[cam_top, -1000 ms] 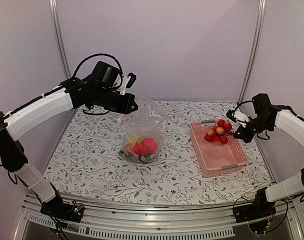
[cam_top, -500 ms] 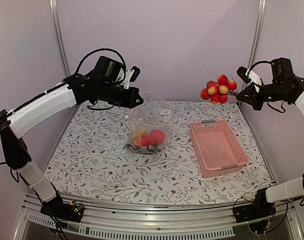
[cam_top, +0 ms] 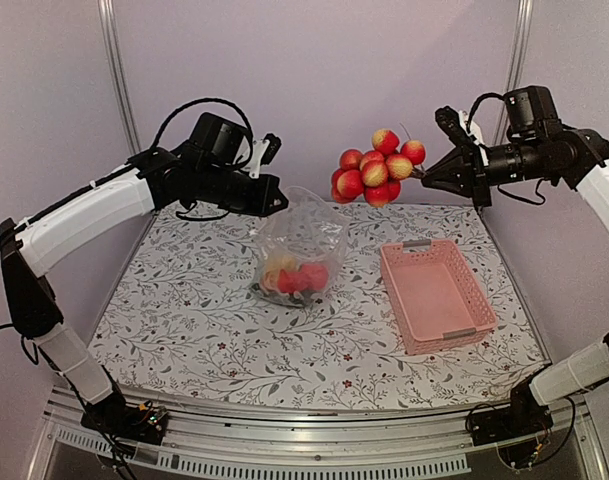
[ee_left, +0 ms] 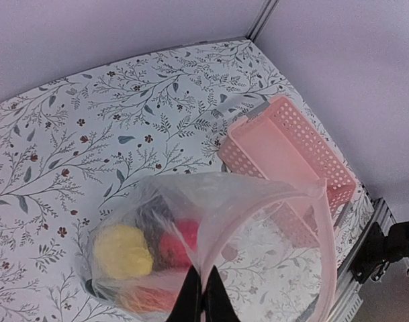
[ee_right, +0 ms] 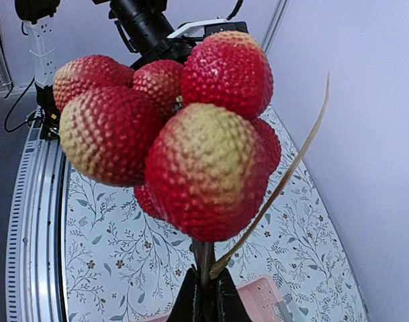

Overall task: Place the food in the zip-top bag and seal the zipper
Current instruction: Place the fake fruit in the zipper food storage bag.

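The clear zip-top bag [cam_top: 299, 250] stands on the table's middle with yellow, red and orange food [cam_top: 292, 277] in its bottom. My left gripper [cam_top: 276, 207] is shut on the bag's mouth edge and holds it up. In the left wrist view the left gripper [ee_left: 204, 295] pinches that rim, and the zipper [ee_left: 328, 255] curves round the open mouth. My right gripper [cam_top: 425, 173] is shut on the stem of a cluster of small red fruits [cam_top: 373, 165], held in the air up and to the right of the bag. The right wrist view shows this cluster [ee_right: 184, 134] above the right gripper [ee_right: 206, 287].
A pink slotted basket [cam_top: 439, 295] lies to the right of the bag, with nothing in it. It also shows in the left wrist view as the pink basket [ee_left: 291, 151] beyond the bag. A floral cloth [cam_top: 184, 320] covers the table. Metal posts stand at the back corners.
My right arm lifted the fruit cluster out of the pink basket and carried it up and left toward the bag. My left gripper raised the bag's mouth slightly.
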`<action>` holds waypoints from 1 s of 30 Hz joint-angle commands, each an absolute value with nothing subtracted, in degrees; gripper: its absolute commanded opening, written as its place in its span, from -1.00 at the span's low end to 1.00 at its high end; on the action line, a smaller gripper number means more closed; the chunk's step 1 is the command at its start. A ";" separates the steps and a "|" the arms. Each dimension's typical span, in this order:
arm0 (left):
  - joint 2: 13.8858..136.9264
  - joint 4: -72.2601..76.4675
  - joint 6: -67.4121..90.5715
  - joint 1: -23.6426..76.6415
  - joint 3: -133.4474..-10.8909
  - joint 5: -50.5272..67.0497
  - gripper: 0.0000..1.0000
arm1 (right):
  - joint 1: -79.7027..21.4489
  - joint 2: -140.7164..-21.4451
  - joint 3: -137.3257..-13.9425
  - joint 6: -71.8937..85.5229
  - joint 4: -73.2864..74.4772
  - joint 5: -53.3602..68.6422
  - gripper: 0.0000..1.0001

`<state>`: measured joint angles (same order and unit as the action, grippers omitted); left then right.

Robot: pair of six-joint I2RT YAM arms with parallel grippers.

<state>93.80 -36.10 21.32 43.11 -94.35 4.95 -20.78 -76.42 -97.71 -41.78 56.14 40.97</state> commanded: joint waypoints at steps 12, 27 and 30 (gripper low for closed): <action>93.49 -34.95 22.07 43.77 -94.66 5.99 -1.00 | -35.74 -84.45 -99.58 -39.55 49.13 40.35 -1.00; 91.76 -36.26 21.05 43.82 -93.74 4.75 -1.00 | -37.27 -92.81 -97.74 -42.53 48.06 32.15 -1.00; 91.79 -36.00 21.01 43.70 -93.69 4.70 -1.00 | -38.42 -93.39 -97.42 -43.43 49.02 29.61 -1.00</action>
